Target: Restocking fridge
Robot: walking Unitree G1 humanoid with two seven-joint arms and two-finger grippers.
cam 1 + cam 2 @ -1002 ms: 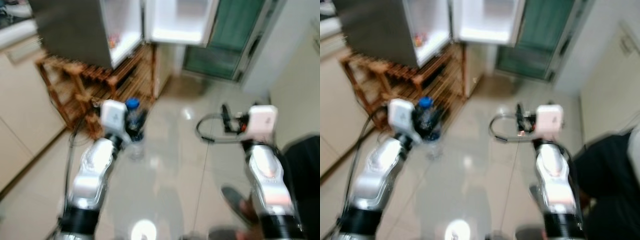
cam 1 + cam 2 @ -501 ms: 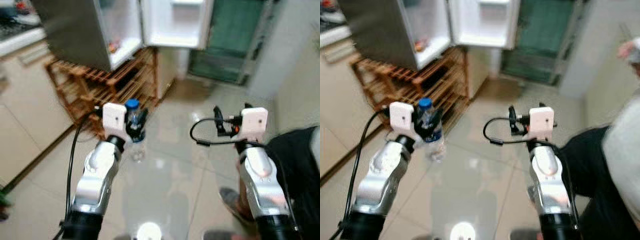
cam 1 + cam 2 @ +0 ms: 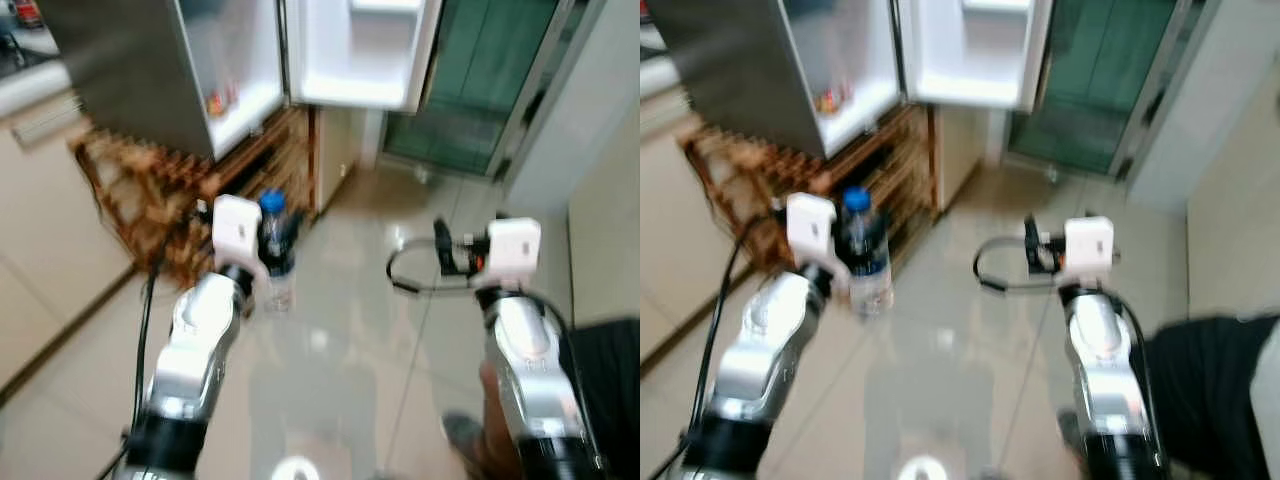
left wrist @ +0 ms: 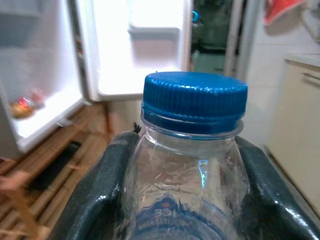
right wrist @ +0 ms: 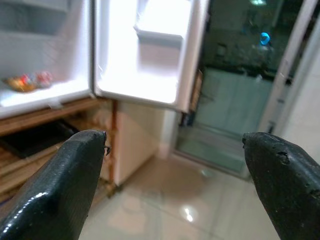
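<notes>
Left tool (image 3: 272, 240) clamped on a clear water bottle (image 3: 866, 255) with a blue cap (image 4: 195, 100), held upright above the glossy tiled floor (image 3: 340, 330), well short of the fridge (image 3: 180, 70). Seen from the head: both silver arms raised, bottle at the left, a wooden rack (image 3: 150, 190) under the fridge, fridge door (image 3: 365, 50) swung open at far centre, green door (image 3: 1090, 70) beyond on the right, a dark-clothed person (image 3: 1210, 390) at the near right edge. Seen from the left wrist alone: black fingers (image 4: 100, 200) pressed against both sides of the bottle just below the neck, red and yellow items (image 4: 25, 105) on a lit fridge shelf far left. Right tool (image 5: 175, 180) spread wide apart and gripping nothing, pointed toward the open fridge door and the pale cabinet (image 5: 140, 135) below it.
</notes>
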